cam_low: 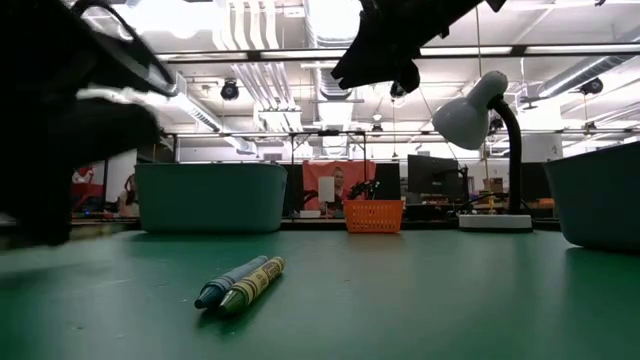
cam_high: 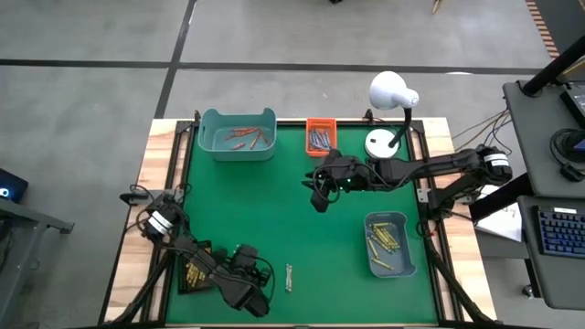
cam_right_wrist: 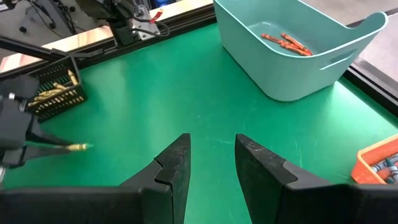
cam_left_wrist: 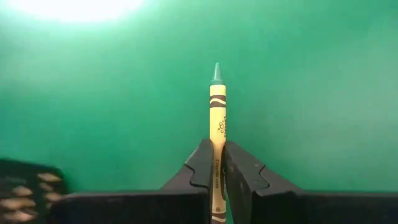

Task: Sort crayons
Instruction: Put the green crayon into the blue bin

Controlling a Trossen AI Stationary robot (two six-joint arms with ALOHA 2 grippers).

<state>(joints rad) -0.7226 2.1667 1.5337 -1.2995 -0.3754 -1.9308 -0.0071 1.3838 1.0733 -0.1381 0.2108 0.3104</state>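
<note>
My left gripper (cam_left_wrist: 216,149) is at the table's near left (cam_high: 254,291), shut on a yellow-green crayon with a green tip (cam_left_wrist: 217,115). The crayon also shows sticking out of that gripper in the right wrist view (cam_right_wrist: 69,147). Two more crayons (cam_low: 240,283), one blue-teal and one yellow-green, lie side by side on the green mat (cam_high: 289,277). My right gripper (cam_right_wrist: 211,149) hangs open above the mat's middle (cam_high: 318,196), with nothing between its fingers. My left gripper pinches the crayon's blunt-end half (cam_left_wrist: 216,167) between its two fingers. The fingers slant downward and lie along the crayon, so its green tip (cam_left_wrist: 216,71) sticks out ahead of them. Whether the crayon still rests on the mat I cannot tell.
A teal bin (cam_high: 238,133) with orange-red crayons stands at the far left and an orange basket (cam_high: 320,135) with blue ones beside it. A blue-grey bin (cam_high: 390,243) of yellow-gold crayons is at the right, a black basket (cam_high: 194,270) at the near left, a white lamp (cam_high: 391,91) at the back.
</note>
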